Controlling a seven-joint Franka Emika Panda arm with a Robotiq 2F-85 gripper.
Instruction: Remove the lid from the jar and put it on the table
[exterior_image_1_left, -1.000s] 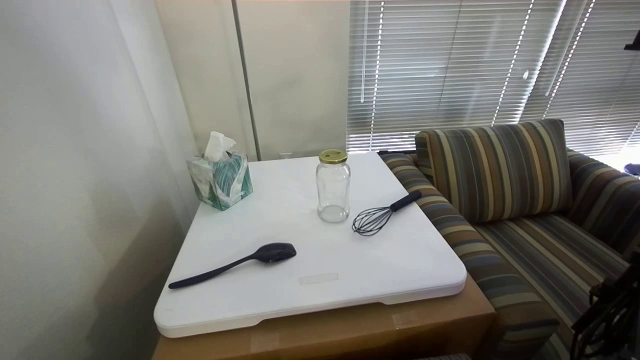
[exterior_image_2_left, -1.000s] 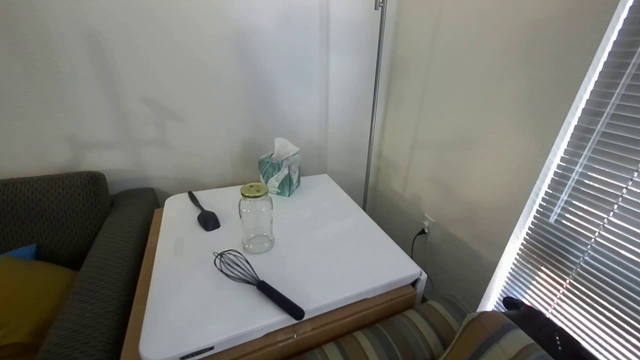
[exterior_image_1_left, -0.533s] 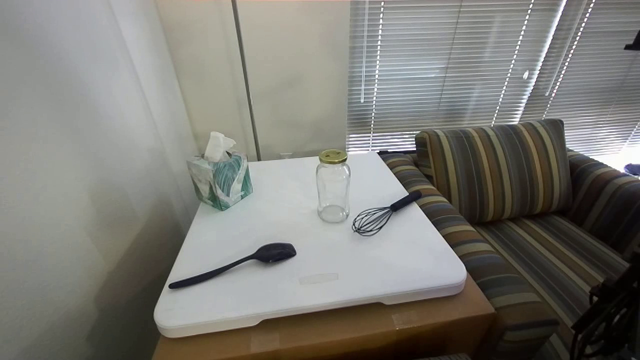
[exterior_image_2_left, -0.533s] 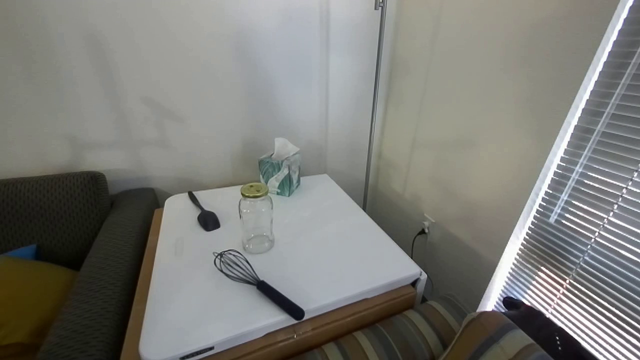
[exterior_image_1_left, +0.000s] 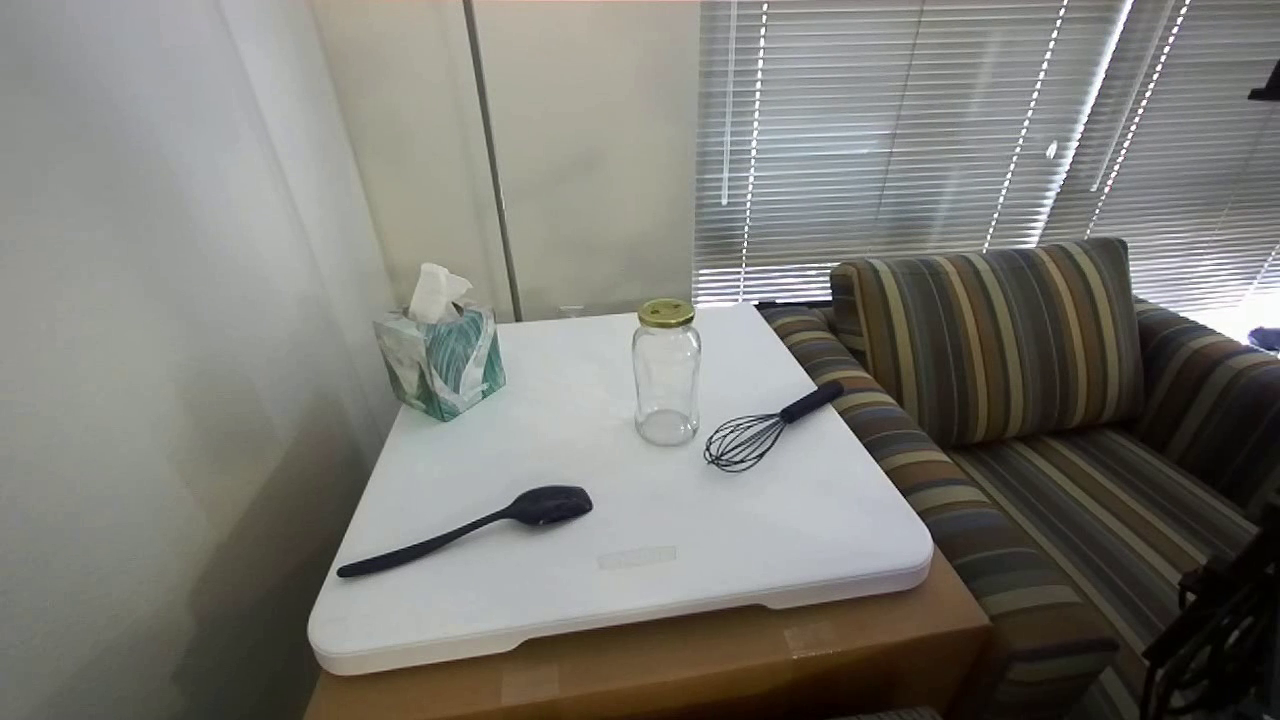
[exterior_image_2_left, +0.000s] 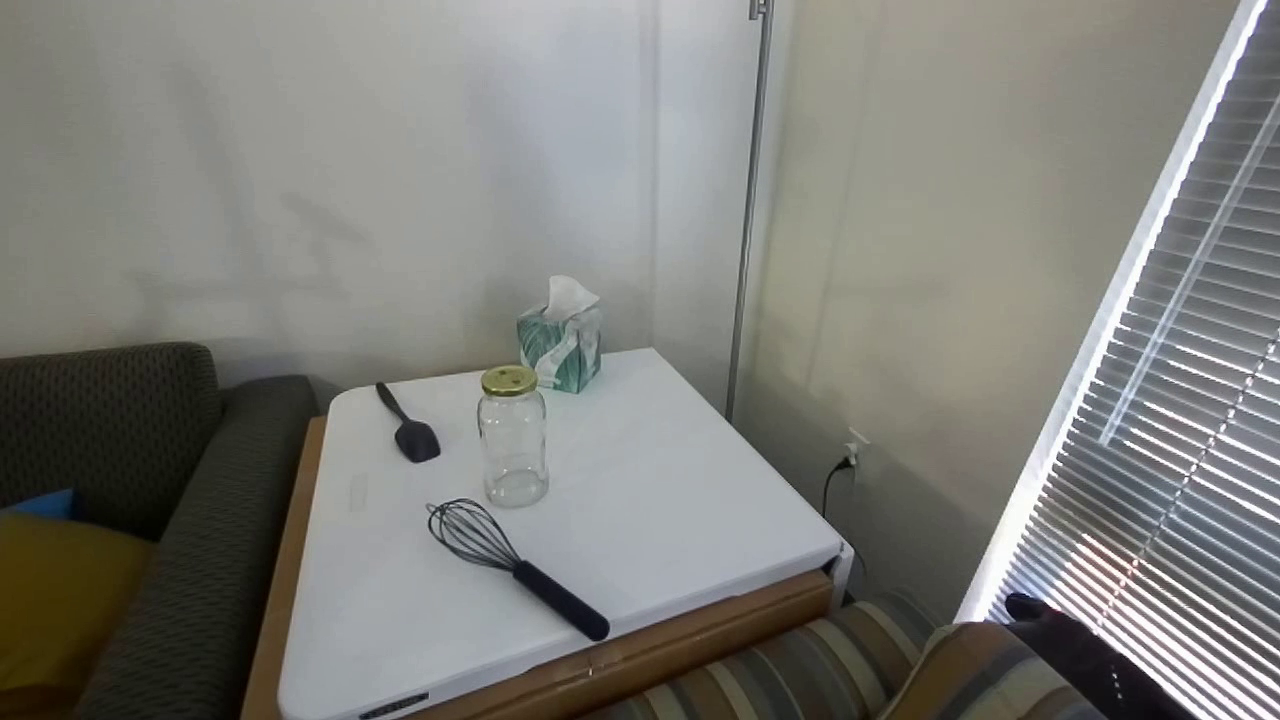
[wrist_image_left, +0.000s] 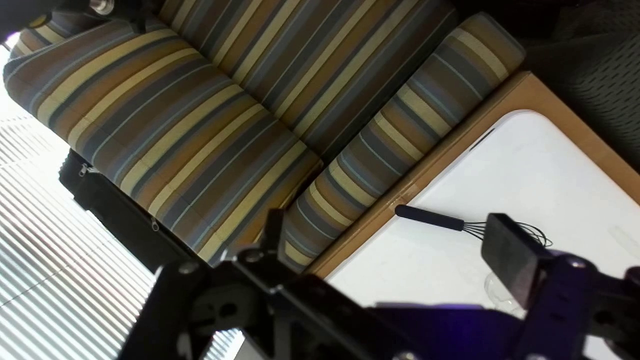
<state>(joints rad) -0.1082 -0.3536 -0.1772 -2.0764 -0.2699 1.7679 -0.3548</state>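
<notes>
Striped brown, grey and cream fabric sofa (exterior_image_1_left: 1050, 500): no change against the last second's frames. Square white-topped table (exterior_image_1_left: 570, 400): same, no shift in both exterior views. Black two-finger gripper (wrist_image_left: 387, 235), in the wrist view: fingers wide apart, holding nothing; no earlier wrist frame, so can't tell if it moved. Clear glass cylindrical jar (exterior_image_1_left: 667, 385): upright on the table, unmoved; in the wrist view only part of it shows past one finger, so the gripper looks well apart from it. Teal-and-white tissue box (exterior_image_1_left: 447, 365): well apart from the jar, unmoved. Dark long-handled spoon (exterior_image_1_left: 520, 507) near the jar, black wire whisk (exterior_image_1_left: 798, 407) just beside it, not touching: both unmoved. Round flat gold-coloured lid (exterior_image_1_left: 666, 313): still on the jar's mouth. For the task: no visible progress, likely the very start, before the approach. Next call: gripper over the jar, fingers around the lid. Risk: lid may be screwed tight, so the glass could turn or slide with it.
</notes>
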